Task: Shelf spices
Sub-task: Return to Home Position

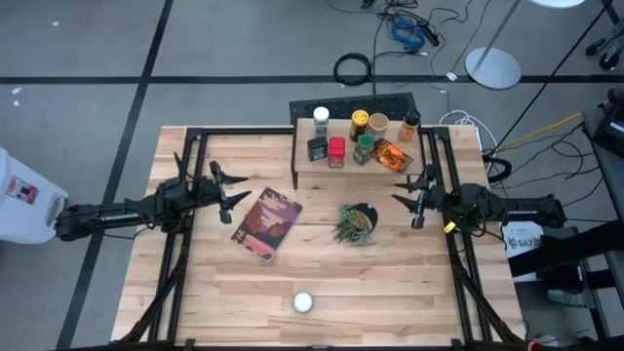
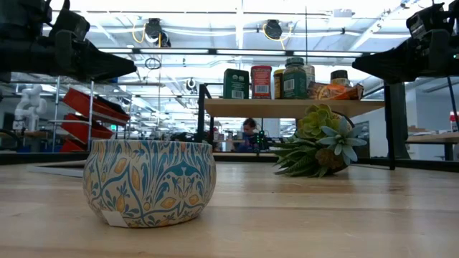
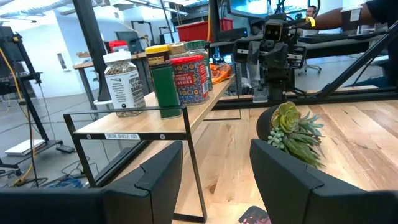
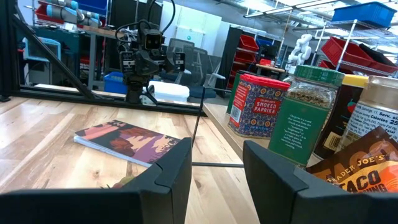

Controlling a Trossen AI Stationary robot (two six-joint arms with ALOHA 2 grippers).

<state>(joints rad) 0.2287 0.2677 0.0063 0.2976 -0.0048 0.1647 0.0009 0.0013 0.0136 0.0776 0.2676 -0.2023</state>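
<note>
Right tool (image 1: 402,193) just beside shelf (image 1: 304,168)

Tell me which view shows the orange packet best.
The high view: the orange packet lies flat, nearly whole, on the shelf's end nearer the right arm. The right wrist view shows its label close but cut off. The low view shows only its edge beside the jars, and the left wrist view a sliver.

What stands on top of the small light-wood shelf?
Spice jars and tins, including a red paprika tin, and a flat orange packet. From above, the shelf board hides the table beneath.
</note>
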